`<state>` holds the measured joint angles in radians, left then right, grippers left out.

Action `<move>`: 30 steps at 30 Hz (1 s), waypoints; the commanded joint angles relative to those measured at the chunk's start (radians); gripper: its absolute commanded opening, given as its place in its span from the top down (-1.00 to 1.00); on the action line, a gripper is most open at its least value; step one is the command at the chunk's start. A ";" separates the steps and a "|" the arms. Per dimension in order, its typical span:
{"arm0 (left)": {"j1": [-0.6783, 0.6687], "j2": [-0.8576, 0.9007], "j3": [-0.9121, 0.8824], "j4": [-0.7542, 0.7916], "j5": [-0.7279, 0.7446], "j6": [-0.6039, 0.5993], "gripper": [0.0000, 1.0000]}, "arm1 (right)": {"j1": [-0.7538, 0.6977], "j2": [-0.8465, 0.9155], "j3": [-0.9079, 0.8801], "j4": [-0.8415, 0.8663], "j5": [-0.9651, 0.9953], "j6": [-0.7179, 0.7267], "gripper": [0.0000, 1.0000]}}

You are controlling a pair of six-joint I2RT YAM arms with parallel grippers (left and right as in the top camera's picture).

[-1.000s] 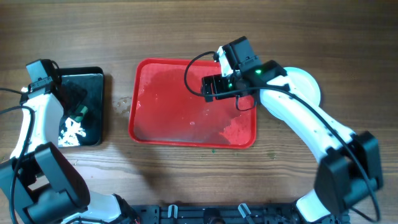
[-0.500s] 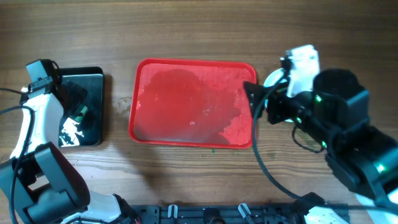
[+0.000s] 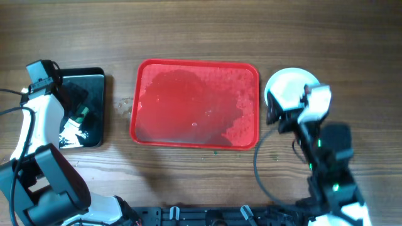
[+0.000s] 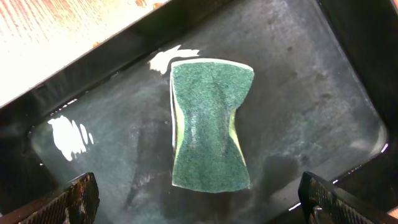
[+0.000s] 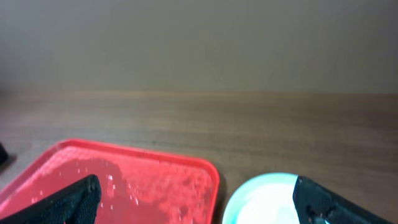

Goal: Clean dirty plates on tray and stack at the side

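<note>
From above, the tray lies in the middle of the wooden table: red plastic, rectangular with rounded corners and a low rim. Its floor is glossy with a wet film and is speckled pale toward its right end. The plates sit on the wood just beside the tray's right short edge. Only one round white face shows, and how many lie beneath it cannot be told. The right arm reaches up from the near edge, its dark head overlapping the near rim of the plates. At the far left the left arm leans over a smaller black tray with a low rim and bright patches on its floor.

The left wrist view shows what the overhead barely resolves. A sponge lies flat on the black tray's wet, shiny floor, its coarse dark-green scouring face up, a yellow layer at its edge and its sides pinched into a waist. The left gripper hangs above it, jaws spread wide — nothing between them.

The right wrist view looks low across the table to a plain beige wall. The right gripper is also wide apart and holds nothing. Between its fingertips lie the red tray's corner and, just beside it, a plate rim that reads pale aqua here.
</note>
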<state>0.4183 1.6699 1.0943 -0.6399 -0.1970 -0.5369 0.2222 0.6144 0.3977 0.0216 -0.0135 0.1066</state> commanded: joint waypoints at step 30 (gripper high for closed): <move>0.005 0.001 -0.004 0.001 -0.010 -0.003 -1.00 | -0.109 -0.578 -0.392 -0.011 -0.143 -0.027 -0.99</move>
<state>0.4183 1.6699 1.0939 -0.6395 -0.1974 -0.5369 0.1177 0.0288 0.0067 0.0078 -0.1387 0.0990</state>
